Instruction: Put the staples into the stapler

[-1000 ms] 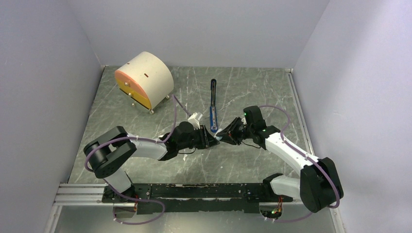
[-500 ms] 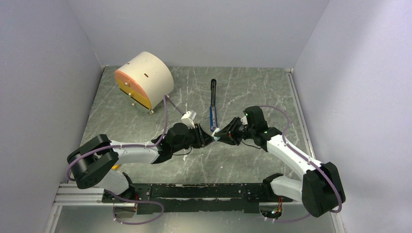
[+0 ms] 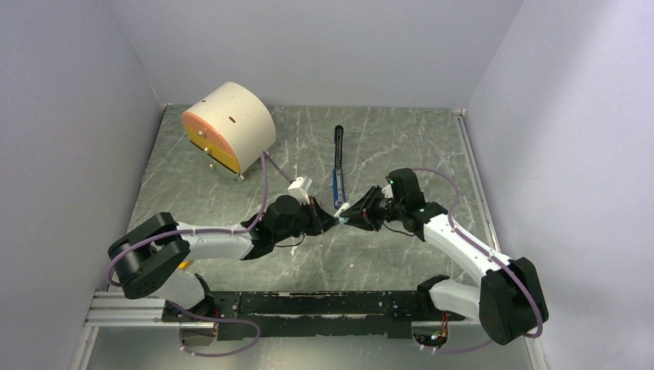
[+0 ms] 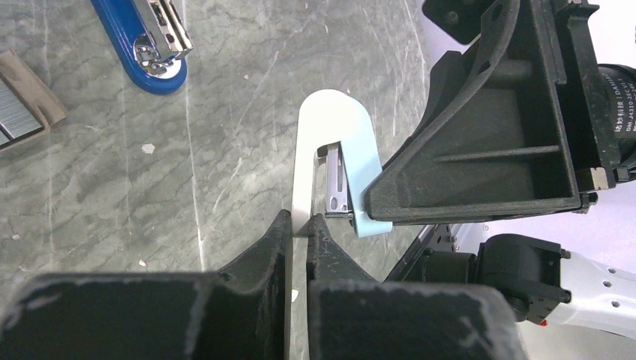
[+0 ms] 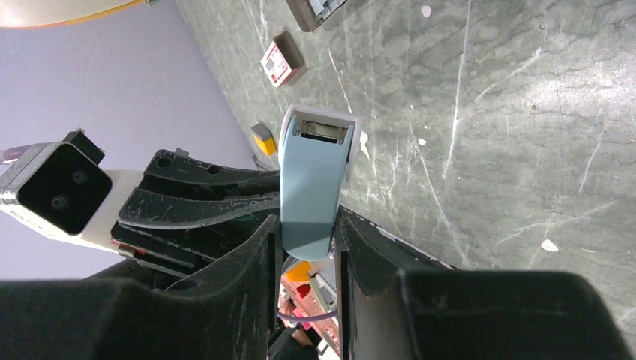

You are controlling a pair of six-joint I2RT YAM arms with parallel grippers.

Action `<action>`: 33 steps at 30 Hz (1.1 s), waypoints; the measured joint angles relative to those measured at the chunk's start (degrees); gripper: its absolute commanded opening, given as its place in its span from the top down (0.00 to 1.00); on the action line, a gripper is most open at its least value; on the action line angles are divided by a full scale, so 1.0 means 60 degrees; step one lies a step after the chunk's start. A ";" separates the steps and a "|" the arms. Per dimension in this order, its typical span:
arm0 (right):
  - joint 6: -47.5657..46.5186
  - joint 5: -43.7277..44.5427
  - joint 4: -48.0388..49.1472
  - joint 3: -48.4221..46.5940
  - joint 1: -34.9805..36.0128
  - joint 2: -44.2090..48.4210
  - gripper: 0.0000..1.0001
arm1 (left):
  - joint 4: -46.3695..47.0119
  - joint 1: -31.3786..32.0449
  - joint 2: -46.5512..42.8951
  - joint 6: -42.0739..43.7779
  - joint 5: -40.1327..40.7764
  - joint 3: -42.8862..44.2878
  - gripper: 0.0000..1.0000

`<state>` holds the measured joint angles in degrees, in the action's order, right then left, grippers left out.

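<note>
The stapler (image 3: pixel 338 176) lies on the table with its bright blue body near and a black part stretching away; its blue end with a metal channel shows in the left wrist view (image 4: pixel 146 45). The staples (image 4: pixel 15 112), a dark-grey block, lie at that view's left edge. My left gripper (image 3: pixel 328 220) and right gripper (image 3: pixel 352 213) meet above the table just in front of the stapler. The left gripper (image 4: pixel 300 223) is shut on the white side of a light-blue and white oblong piece (image 4: pixel 330 142). The right gripper (image 5: pixel 307 232) is shut on its light-blue side (image 5: pixel 311 180).
A cream drum with an orange face (image 3: pixel 229 127) stands at the back left. A little red-and-white box (image 5: pixel 277 61) and a small orange block (image 5: pixel 262 139) lie on the table behind the piece in the right wrist view. Grey walls close in three sides.
Over the last second both grippers with the piece rose slightly. Over the last half second the left gripper closed on the piece.
</note>
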<state>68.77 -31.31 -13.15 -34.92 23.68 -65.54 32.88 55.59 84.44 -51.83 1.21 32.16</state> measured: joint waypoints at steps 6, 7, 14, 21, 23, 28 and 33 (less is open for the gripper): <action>-0.0007 -0.0084 -0.0084 0.0000 -0.0153 0.0026 0.90 | 0.0029 0.0004 -0.0004 0.0087 0.0004 0.0004 0.95; -0.0004 -0.0142 -0.0106 0.0000 -0.0237 0.0051 0.90 | -0.0011 0.0004 -0.0004 0.0157 0.0051 0.0004 0.95; 0.0087 -0.0328 -0.0361 0.0000 -0.0896 0.0193 0.90 | -0.0197 -0.0025 -0.0015 0.0357 0.0270 -0.0033 0.95; 0.0098 -0.0233 -0.0506 0.0044 -0.1326 0.0204 0.82 | -0.0211 -0.0025 0.0018 0.0466 0.0259 -0.0066 0.95; 0.0084 -0.0084 -0.0455 0.0189 -0.1432 0.0244 0.80 | -0.0208 -0.0025 0.0109 0.0463 0.0211 -0.0066 0.95; 0.0073 0.0361 -0.0058 0.0925 -0.1698 0.0339 0.77 | -0.0171 0.0007 0.0641 0.0379 -0.0175 -0.0066 0.95; -0.0175 0.0867 0.0073 0.1107 -0.1854 0.0124 0.71 | -0.0160 0.0135 0.1031 0.0262 -0.0361 -0.0044 0.95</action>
<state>67.72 -26.11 -12.71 -28.27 12.56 -64.79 31.92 56.40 90.63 -50.26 -0.95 31.90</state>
